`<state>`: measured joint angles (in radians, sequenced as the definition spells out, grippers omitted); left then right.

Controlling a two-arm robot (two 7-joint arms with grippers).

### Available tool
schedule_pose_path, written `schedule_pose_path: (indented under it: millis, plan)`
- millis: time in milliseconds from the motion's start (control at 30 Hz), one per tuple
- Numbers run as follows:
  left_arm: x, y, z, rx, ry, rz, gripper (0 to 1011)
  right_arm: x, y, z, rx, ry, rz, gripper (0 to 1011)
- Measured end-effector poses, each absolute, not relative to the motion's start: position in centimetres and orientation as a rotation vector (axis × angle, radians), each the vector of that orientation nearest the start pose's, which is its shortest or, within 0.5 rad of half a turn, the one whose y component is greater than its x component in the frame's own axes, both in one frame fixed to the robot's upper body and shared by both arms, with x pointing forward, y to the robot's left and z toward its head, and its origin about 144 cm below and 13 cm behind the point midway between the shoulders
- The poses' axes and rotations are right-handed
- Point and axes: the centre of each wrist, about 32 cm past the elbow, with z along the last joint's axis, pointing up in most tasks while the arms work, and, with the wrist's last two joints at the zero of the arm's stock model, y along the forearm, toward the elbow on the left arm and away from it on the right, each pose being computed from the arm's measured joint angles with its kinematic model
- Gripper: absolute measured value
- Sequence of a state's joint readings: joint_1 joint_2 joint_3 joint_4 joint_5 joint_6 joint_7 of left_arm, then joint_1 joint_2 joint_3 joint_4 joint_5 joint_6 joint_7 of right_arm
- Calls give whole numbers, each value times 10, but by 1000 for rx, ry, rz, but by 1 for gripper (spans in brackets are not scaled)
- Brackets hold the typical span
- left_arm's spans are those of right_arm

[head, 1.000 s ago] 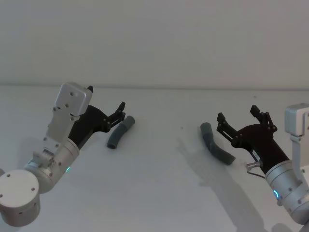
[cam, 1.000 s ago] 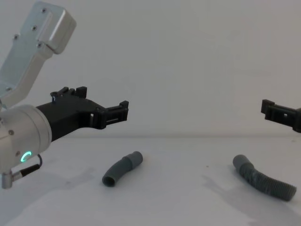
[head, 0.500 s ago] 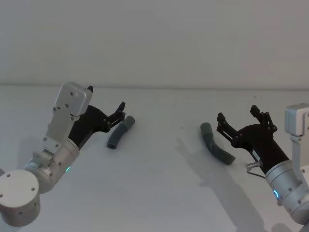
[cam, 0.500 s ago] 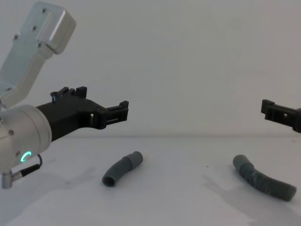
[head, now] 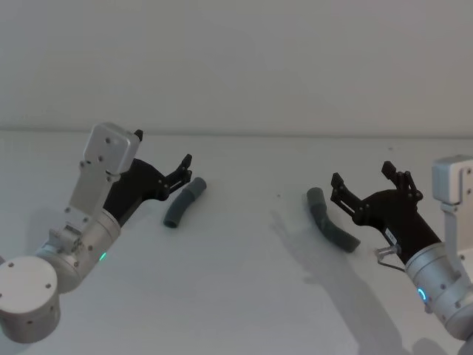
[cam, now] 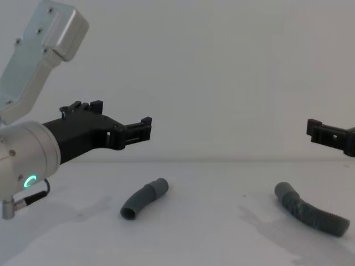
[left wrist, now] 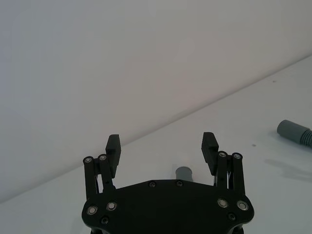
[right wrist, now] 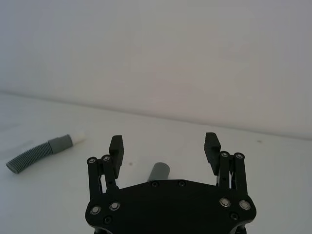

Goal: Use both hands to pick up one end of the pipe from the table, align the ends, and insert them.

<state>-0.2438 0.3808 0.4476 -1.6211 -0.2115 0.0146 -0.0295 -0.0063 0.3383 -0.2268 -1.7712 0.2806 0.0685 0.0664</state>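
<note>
Grey short piece (left wrist: 183, 172) half-hidden behind L gripper (left wrist: 161, 143); R gripper (head: 362, 174) cut off at chest-view edge; both open.

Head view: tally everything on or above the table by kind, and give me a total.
ribbed pipe pieces: 2
grippers, both open: 2 (left gripper, right gripper)
Total: 4

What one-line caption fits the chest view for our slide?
Left claw and right claw, both open, hover above the table where the short bent pipe piece and ribbed pipe piece lie apart.
</note>
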Motion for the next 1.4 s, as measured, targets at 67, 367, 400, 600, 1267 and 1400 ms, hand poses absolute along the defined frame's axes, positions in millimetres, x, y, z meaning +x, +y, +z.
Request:
schedule_pose_path:
  millis: [67,367,400,600,1267,1400]
  plan:
    - [496,201,1207,54,-254,1109,1001,446,-236,1195,-13,-62,-1229,1002]
    - [505,205,1211,55,-165,1078,1001,454,-236,1206,-110,-29,-1238,1002]
    - [506,205,1212,56,-148,1074,1001,455,-237,1207,-121,-26,-1239,1002]
    - [514,206,1214,61,-81,1053,1001,461,-237,1214,-177,-18,-1240,1002]
    - [534,211,1224,161,106,989,1001,472,-231,1226,-283,35,-1235,1002]
    - [536,212,1227,195,120,984,1001,474,-229,1227,-294,45,-1234,1002]
